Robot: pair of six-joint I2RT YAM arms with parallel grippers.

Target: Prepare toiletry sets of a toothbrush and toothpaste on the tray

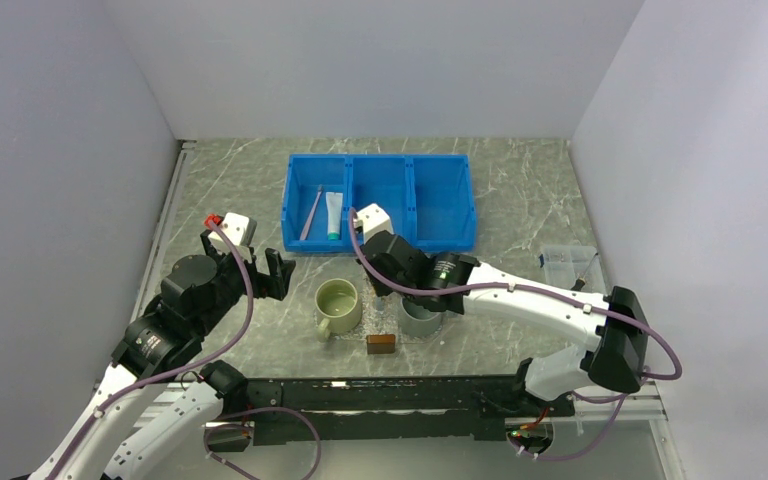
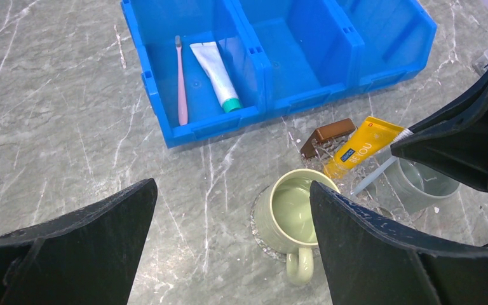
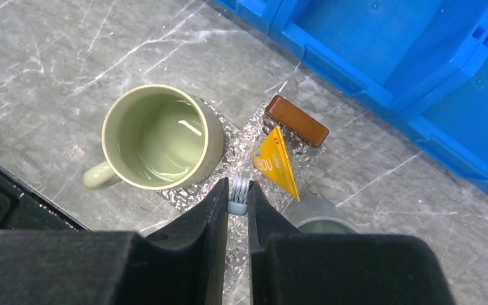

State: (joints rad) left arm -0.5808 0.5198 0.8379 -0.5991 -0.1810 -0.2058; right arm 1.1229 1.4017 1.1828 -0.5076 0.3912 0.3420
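Right wrist view has the right pincer (image 3: pixel 238 194) nearly closed on the bristle end of the pale toothbrush (image 3: pixel 239 189). It holds the brush over the glittery tray (image 3: pixel 236 149), just beside the yellow toothpaste (image 3: pixel 276 168) that stands upright there. The step in hand looks like working on the second set. The next move probably calls for carrying the brush to an empty compartment of the blue bin and releasing it without hitting the green mug (image 3: pixel 159 136) or the brown block (image 3: pixel 295 121), both close by. Whether the brush already touches the tray cannot be told. The left pincer (image 2: pixel 232 187) hangs wide open over the bench (image 1: pixel 230 200), holding nothing, well placed to reach the second set. On the bench, the blue bin (image 2: pixel 279 57) holds the pink toothbrush (image 2: pixel 181 82) and the white toothpaste (image 2: pixel 215 73) side by side in its left compartment; the other two compartments show nothing inside. The mug appears to hold nothing, and the grey cup (image 2: pixel 419 181) beside it cannot be read clearly.
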